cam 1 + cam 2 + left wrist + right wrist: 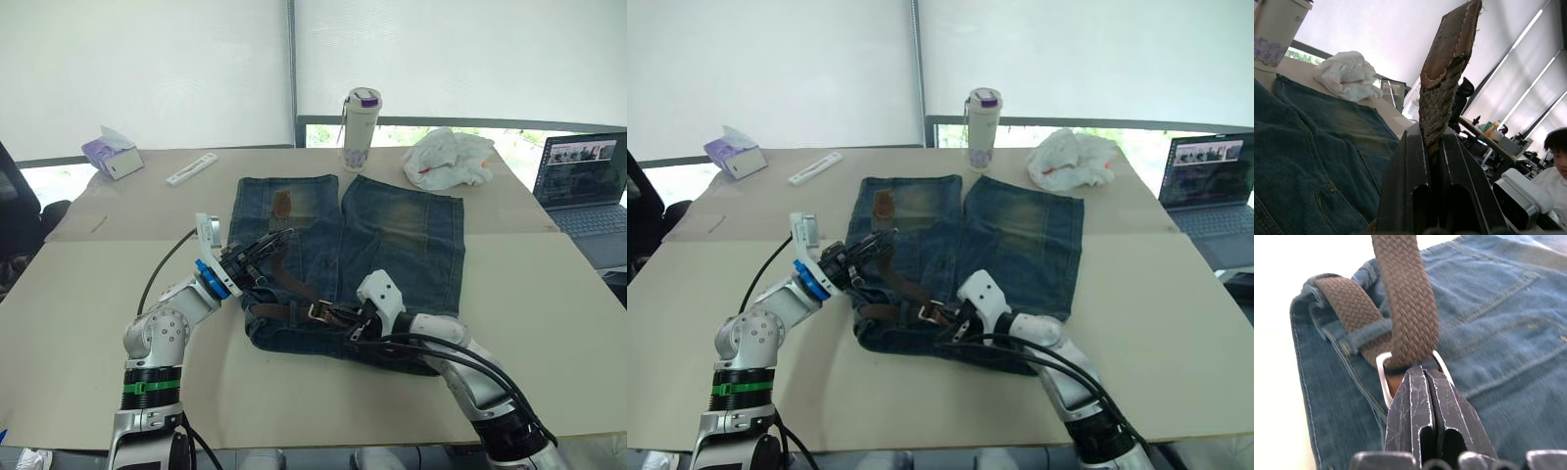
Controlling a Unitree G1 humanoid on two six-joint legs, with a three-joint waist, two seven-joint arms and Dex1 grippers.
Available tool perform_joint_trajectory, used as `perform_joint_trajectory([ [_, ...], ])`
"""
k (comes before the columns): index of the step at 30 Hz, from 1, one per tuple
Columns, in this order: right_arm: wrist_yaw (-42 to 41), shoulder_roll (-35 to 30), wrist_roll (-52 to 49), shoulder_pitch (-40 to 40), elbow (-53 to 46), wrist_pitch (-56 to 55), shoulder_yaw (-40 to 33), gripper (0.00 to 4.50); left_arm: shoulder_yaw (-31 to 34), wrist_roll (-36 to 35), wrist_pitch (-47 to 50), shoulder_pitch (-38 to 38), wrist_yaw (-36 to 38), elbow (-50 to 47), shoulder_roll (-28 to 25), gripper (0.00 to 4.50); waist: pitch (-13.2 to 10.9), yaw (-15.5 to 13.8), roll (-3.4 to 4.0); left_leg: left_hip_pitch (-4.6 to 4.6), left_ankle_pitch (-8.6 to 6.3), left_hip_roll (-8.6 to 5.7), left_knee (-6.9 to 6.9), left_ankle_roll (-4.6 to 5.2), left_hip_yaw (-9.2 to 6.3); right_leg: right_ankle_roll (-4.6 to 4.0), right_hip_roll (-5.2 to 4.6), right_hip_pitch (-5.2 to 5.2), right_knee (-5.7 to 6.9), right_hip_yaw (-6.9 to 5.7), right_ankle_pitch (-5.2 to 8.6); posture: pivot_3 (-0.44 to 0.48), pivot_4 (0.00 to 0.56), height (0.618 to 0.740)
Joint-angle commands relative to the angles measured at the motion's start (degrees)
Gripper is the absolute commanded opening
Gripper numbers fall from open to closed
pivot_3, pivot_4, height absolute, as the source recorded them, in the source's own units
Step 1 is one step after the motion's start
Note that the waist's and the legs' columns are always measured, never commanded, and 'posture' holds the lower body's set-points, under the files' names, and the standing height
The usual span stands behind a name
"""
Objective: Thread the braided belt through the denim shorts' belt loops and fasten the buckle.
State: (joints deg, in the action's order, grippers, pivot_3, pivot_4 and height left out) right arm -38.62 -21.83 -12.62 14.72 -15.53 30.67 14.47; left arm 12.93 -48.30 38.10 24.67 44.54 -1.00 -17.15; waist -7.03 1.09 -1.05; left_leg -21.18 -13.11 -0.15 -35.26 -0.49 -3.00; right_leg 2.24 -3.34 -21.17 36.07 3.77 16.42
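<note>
Open desk lies to both sides of the denim shorts and along the near edge. Behind the shorts stand a tumbler, crumpled white cloth and, farther left, a tissue box; a laptop blocks the far right.

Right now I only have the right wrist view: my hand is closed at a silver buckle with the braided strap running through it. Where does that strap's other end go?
Observer: The left hand is shut on the braided belt near its brown leather tip, lifted off the denim shorts.
Operator: Is it pulled through the buckle?
Observer: The strap runs from the buckle up toward the left hand, slanting across the shorts' left side.
Operator: Anything near the shorts?
Observer: A tumbler and a crumpled white cloth sit beyond the legs, apart from the belt.
</note>
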Motion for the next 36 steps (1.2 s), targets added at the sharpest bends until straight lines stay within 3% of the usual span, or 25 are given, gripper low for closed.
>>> perform_joint_trajectory([
  [1, -0.8, -1.2, -2.2, -0.5, -3.0, 0.8, -2.5, 0.03, 0.6, 0.2, -1.5, 0.7, 0.7, 0.1, -0.8, 0.0, 0.0, -0.1, 0.0, 0.0, 0.0, 0.0, 0.0, 0.0, 0.0, 0.0, -0.02, 0.0, 0.0, 0.0, 0.0, 0.0, 0.15, 0.74],
  [10, -1.7, -4.0, -2.0, -1.4, -2.8, 0.9, -2.4, 0.03, 0.2, 0.5, -1.8, 0.4, 1.5, 0.6, -1.4, 0.0, 0.0, 0.2, -0.01, 0.0, 0.0, 0.0, 0.0, 0.0, 0.01, 0.0, 0.01, 0.0, -0.01, 0.0, 0.0, 0.0, 0.15, 0.74],
  [30, -0.9, 1.2, 1.3, 3.4, 3.5, -1.5, 2.7, 0.03, 2.2, -1.8, -0.4, 1.6, -0.6, -0.9, -1.4, 0.0, 0.0, 0.2, -0.01, 0.0, 0.0, 0.01, 0.0, 0.0, -0.01, -0.01, -0.01, -0.01, 0.01, 0.0, 0.0, 0.0, 0.15, 0.74],
  [36, -1.0, 1.7, 2.8, 4.3, 6.3, -2.7, 3.4, 0.03, 4.3, -3.6, 0.6, 1.0, -0.1, -1.4, -5.2, 0.0, 0.0, 0.6, -0.01, 0.02, 0.0, 0.03, 0.01, 0.0, -0.01, -0.01, 0.02, -0.02, 0.04, 0.0, -0.01, 0.0, 0.15, 0.74],
])
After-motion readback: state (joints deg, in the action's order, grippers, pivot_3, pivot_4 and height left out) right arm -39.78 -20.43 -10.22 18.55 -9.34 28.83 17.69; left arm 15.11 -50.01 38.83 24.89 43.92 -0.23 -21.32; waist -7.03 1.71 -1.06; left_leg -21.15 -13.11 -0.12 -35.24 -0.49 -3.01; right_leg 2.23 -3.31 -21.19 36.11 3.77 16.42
